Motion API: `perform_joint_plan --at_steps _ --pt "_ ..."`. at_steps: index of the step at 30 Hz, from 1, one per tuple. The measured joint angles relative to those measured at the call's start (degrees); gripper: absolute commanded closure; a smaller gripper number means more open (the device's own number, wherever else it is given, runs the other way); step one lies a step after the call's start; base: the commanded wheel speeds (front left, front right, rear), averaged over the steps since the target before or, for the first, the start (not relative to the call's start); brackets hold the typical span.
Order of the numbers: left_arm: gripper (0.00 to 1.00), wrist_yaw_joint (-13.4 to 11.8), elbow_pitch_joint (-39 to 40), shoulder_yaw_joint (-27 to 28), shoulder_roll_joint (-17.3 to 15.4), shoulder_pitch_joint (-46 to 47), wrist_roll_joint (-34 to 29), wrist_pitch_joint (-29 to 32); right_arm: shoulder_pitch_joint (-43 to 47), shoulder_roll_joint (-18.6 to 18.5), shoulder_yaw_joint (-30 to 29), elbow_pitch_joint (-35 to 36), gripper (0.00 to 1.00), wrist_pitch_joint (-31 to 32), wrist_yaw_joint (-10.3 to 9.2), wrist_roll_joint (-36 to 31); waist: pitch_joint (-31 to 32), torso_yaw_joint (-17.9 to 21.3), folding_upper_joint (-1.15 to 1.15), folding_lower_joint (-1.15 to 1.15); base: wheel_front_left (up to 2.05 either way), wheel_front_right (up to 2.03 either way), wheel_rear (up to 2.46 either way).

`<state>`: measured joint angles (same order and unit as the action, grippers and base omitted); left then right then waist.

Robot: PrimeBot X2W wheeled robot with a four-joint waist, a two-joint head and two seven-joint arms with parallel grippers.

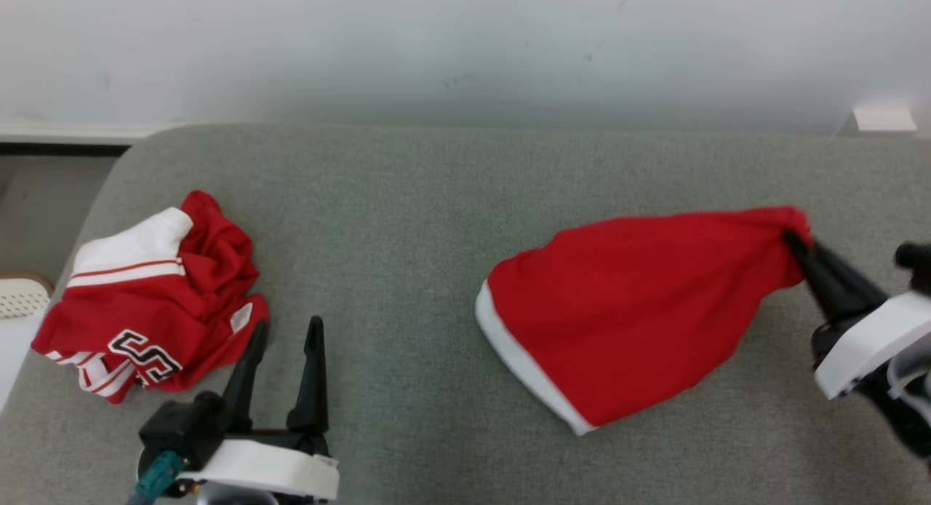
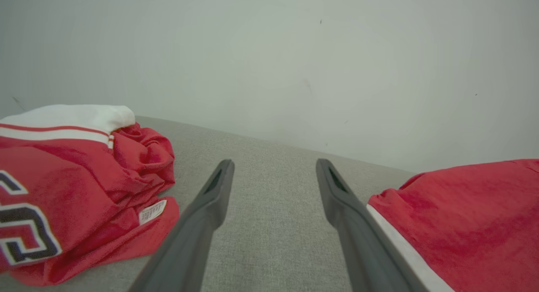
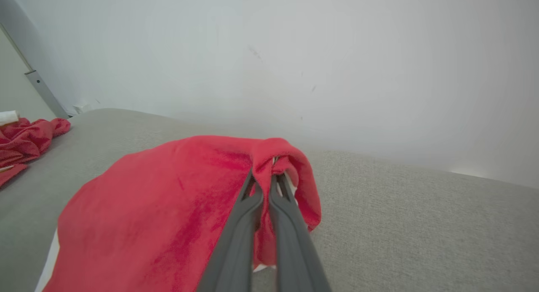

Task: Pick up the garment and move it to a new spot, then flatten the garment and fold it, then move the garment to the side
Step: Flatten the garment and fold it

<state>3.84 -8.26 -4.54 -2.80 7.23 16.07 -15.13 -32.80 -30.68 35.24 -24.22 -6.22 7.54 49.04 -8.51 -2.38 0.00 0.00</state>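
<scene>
**Right hand pinching red garment corner, left hand spread and empty**

Right hand (image 1: 794, 240): fingers pressed together on a bunched corner of the red garment (image 1: 625, 308). In the right wrist view the two fingers meet at the tips (image 3: 265, 178), and the cloth (image 3: 168, 208) folds over them and hangs down on both sides.

From the pinch, the garment fans out toward the robot's left. It lies on the right half of the grey cushion (image 1: 407, 221). Its white hem band is at the far end from the hand, facing the lower left of the head view.

Left hand (image 1: 286, 330): fingers spread, nothing between them. It sits low at the near edge of the cushion. In the left wrist view the gap (image 2: 273, 168) shows bare grey fabric. The white hem of the garment (image 2: 463, 216) is well to the right of the right-side finger; they don't touch.

A second item, a crumpled red-and-white jersey (image 1: 153, 301) with black-and-white lettering, lies at the cushion's left end. It is just beside the left hand's outer finger, with its care label (image 2: 152, 211) facing the hand. It is well apart from the held garment. It also shows at the far left edge of the right wrist view (image 3: 25, 140).

Pale wall (image 1: 465, 46) runs behind the cushion.
</scene>
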Motion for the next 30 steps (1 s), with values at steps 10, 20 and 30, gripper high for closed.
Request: perform_joint_plan --at_steps 10,20,30 --pt "0.0 1.2 0.1 -1.9 0.0 4.6 -0.2 0.0 -12.2 -5.3 0.8 -10.4 1.0 3.4 0.0 -2.3 -6.7 -1.8 0.0 0.01 0.0 0.0 0.0" --pt "0.0 1.2 -1.0 -3.0 0.0 5.0 0.0 0.0 -14.8 -1.0 3.9 -19.7 0.0 -2.1 0.01 0.0 -6.3 -4.5 0.0 0.01 0.0 0.0 0.0" --pt "0.0 1.2 -1.2 -2.6 0.0 2.8 0.0 0.0 -7.6 1.2 -2.5 -11.6 0.0 -8.7 0.01 -1.3 -1.6 0.7 0.0 0.0 0.0 0.0 0.0"
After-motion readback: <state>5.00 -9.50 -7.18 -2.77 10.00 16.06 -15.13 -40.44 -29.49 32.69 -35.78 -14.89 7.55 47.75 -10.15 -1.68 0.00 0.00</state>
